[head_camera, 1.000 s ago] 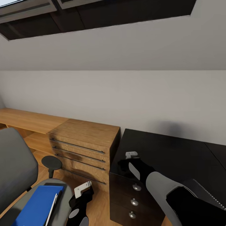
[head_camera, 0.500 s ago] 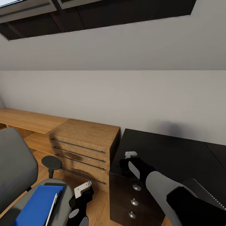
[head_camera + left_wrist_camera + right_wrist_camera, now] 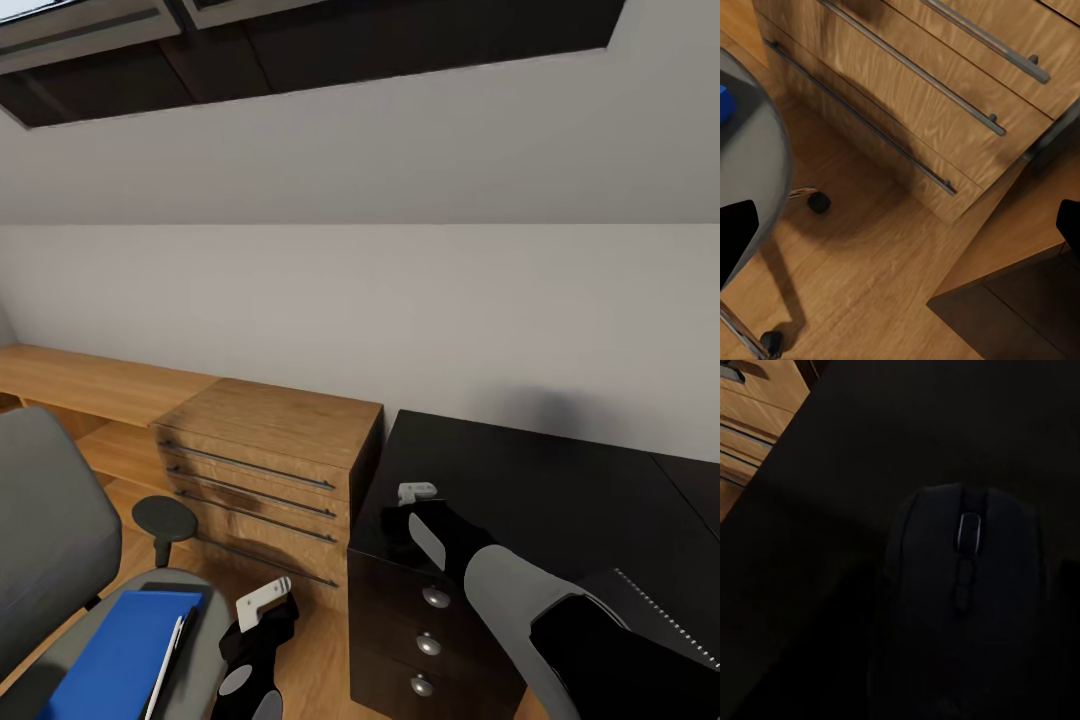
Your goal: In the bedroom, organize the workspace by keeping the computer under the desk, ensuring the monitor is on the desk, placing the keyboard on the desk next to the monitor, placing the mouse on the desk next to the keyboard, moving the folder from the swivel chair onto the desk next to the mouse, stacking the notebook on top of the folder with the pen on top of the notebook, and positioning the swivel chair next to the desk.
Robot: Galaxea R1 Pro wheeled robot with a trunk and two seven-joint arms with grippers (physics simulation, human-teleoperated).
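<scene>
Right gripper [image 3: 418, 492] hovers low over the desk [image 3: 560, 480] with the mouse [image 3: 964, 592] just beneath; you can't tell its opening. Your left gripper [image 3: 266, 596], fingers spread, idles beside the chair [image 3: 50, 520], where the folder [image 3: 120, 655] waits.

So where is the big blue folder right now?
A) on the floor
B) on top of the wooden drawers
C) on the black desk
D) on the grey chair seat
D: the head view shows the blue folder lying on the swivel chair seat, with the pen on it.
</scene>
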